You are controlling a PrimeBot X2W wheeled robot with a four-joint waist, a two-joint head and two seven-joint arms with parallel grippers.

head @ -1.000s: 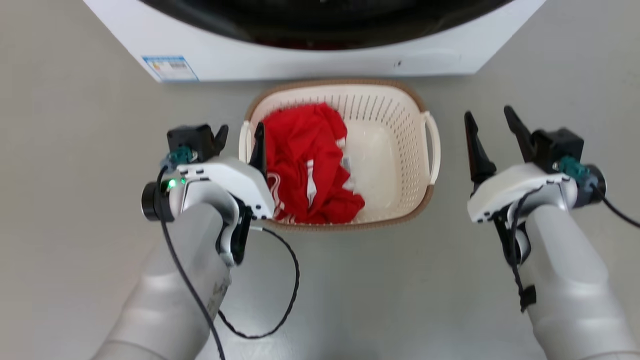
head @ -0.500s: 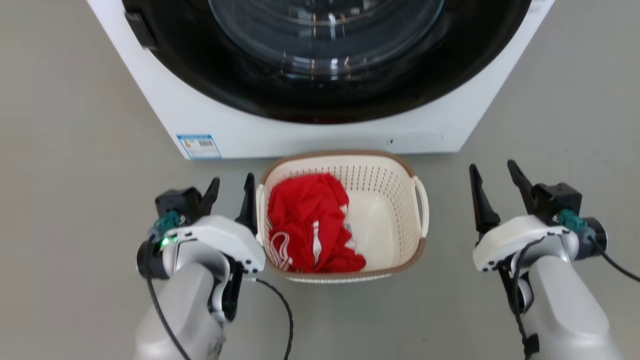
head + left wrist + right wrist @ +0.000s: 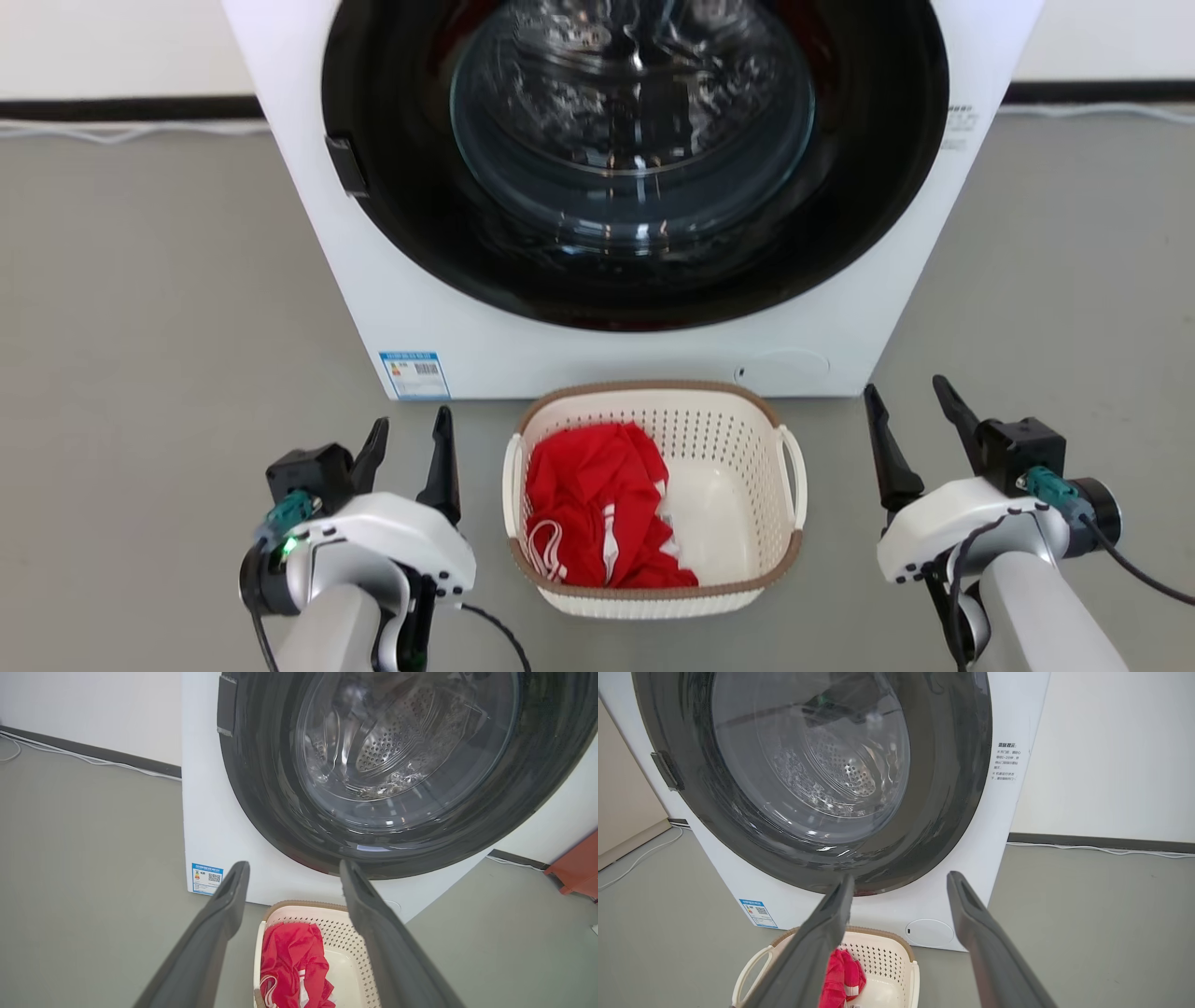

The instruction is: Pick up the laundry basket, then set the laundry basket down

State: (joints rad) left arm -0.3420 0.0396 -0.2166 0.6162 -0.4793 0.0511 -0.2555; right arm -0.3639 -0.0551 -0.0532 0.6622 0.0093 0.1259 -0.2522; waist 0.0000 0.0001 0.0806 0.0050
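Sticker (image 3: 414, 375) on washer (image 3: 560, 359) behind laundry basket (image 3: 719, 448): print unreadably small.

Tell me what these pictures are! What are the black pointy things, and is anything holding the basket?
It's a robot with two arms. One picture comes from a camera on its head, looking down. The black pointy things are its fingers: the left gripper and the right gripper, both open and holding nothing. Between them, on the grey floor, sits the basket with a red cloth inside. Neither gripper touches it. Behind it stands a washing machine with a round glass door. The other two pictures come from cameras on each wrist, looking along those fingers toward the machine.
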